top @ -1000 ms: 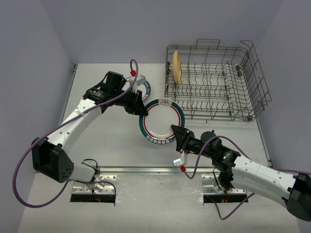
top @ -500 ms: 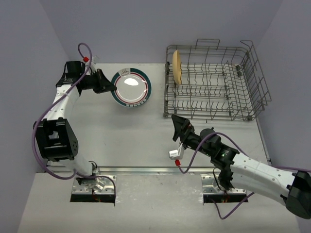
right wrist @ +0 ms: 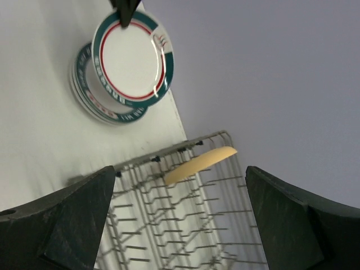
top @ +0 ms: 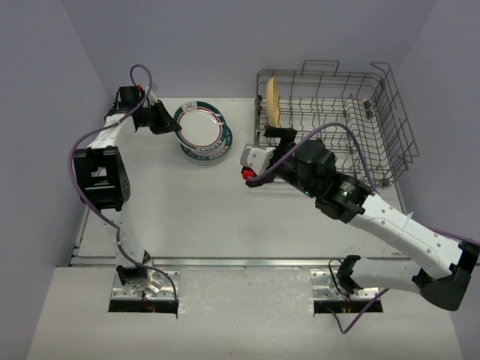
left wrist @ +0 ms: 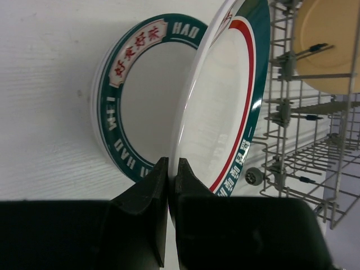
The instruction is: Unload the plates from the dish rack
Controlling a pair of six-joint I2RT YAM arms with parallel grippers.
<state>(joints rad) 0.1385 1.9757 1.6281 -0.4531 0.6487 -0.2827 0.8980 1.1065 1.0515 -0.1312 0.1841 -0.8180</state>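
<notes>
A white plate with a teal rim (top: 201, 127) is pinched at its left edge by my left gripper (top: 166, 120), shut on it. It is held tilted just above a stack of similar plates (top: 215, 154) on the table's far left. In the left wrist view the held plate (left wrist: 225, 112) stands on edge over the stack (left wrist: 146, 95), with the left gripper (left wrist: 169, 163) closed on its rim. A tan-yellow plate (top: 273, 103) stands upright in the left end of the grey wire dish rack (top: 375, 150). My right gripper (top: 279, 135) is open and empty in front of it, facing the tan plate (right wrist: 199, 157).
The dish rack (right wrist: 169, 225) fills the far right of the table, and its wire tines hold only the tan plate. A purple cable loops over each arm. Walls close in at the left, the back and the right.
The right gripper let go of the teal-rimmed plate, opened wide and swung up to the rack's left end. The left arm carried that plate from mid-table to over the stack.
</notes>
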